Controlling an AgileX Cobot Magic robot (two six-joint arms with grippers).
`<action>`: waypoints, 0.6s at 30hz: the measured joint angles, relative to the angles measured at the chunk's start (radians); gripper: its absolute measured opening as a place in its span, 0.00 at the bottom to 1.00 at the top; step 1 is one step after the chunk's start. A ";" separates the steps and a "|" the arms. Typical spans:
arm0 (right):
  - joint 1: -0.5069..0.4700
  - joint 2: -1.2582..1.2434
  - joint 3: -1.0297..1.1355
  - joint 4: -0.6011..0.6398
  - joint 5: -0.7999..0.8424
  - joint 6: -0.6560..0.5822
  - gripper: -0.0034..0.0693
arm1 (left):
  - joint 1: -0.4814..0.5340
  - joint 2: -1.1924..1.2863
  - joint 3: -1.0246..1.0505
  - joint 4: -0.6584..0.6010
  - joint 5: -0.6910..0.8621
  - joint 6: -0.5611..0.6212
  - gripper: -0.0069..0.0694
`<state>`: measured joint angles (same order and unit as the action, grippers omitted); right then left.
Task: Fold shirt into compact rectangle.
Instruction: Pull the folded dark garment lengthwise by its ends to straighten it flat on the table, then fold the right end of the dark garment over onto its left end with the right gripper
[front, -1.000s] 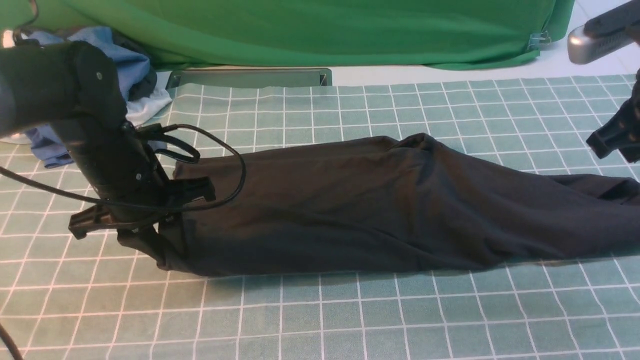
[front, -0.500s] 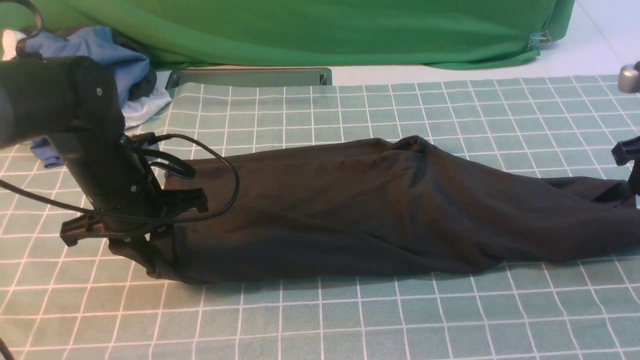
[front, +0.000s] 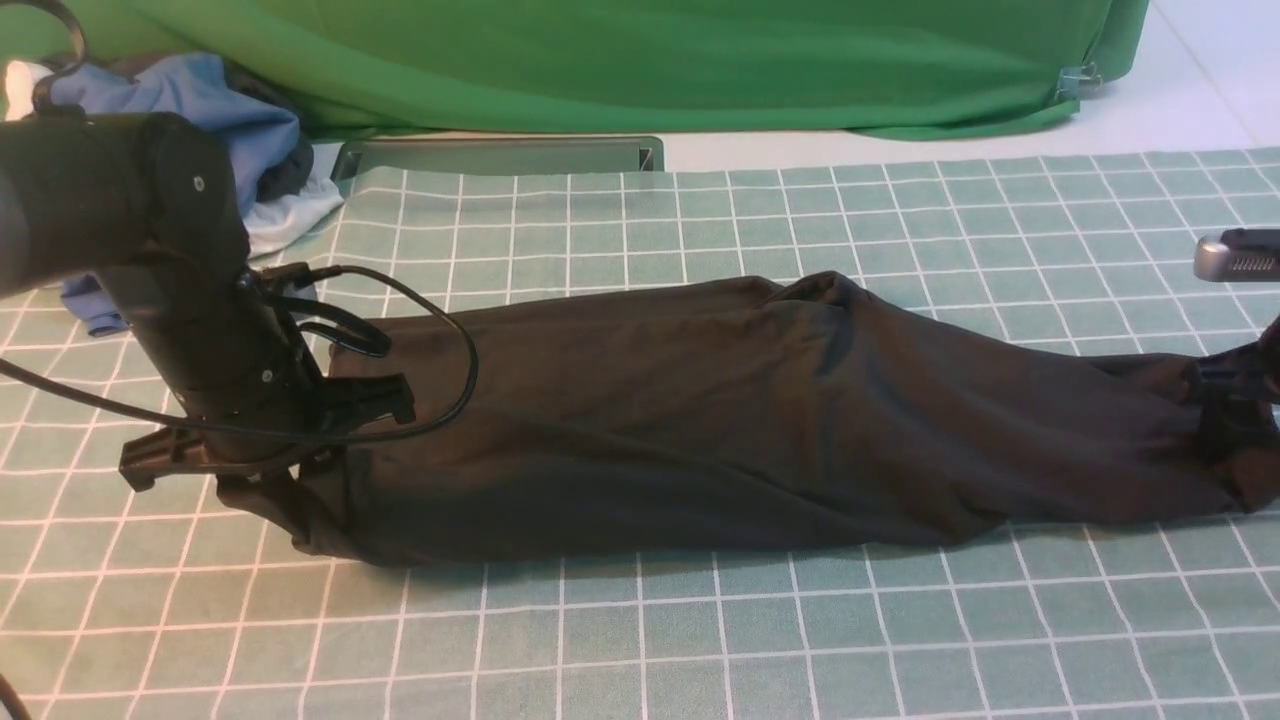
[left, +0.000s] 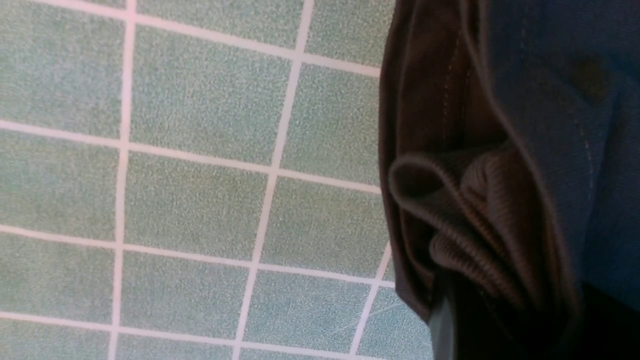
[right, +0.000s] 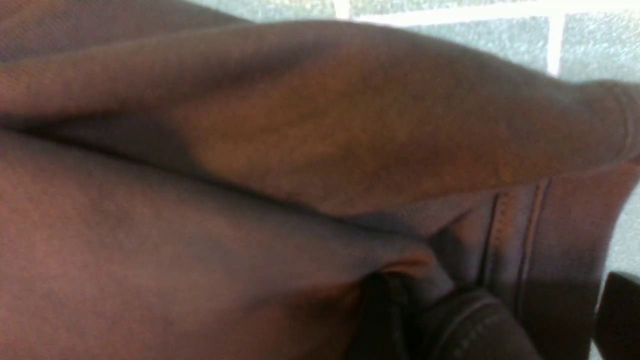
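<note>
From my station, I read the left arm (front: 190, 330) as lowered over the left end of the shirt (front: 640, 420), its forearm slanting down and inward toward the cloth. A loose cable (front: 475, 370) loops in front of its wrist. The left gripper (front: 310, 485) is closed on a gathered fold of the shirt; the left wrist view shows me layered, stitched edges bunched together at the grip.

The right arm enters at the right side of the front view, mostly out of frame, with its end section low at the opposite end of the shirt. The right gripper (right: 492, 312) has its fingers spread wide, with stitched fabric between them. I cannot tell whether either finger presses on the cloth.

The shirt lies lengthwise across the grid-patterned cloth (front: 700, 640), spanning both grippers, with a raised crease at its far edge and long wrinkles along its body.
</note>
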<state>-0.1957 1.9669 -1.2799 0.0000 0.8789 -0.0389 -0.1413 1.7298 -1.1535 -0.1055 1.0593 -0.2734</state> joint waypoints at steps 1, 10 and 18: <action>0.000 0.000 0.000 0.000 0.001 0.000 0.73 | 0.000 0.000 0.000 0.000 0.000 0.000 0.23; 0.001 0.005 -0.039 0.010 0.082 -0.009 0.19 | 0.000 0.000 0.000 0.004 -0.002 -0.005 0.23; -0.013 -0.031 -0.058 0.000 0.162 -0.009 0.19 | 0.000 0.000 0.000 0.012 -0.001 0.030 0.23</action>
<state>-0.2089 1.9359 -1.3383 0.0000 1.0410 -0.0477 -0.1413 1.7298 -1.1535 -0.0936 1.0587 -0.2431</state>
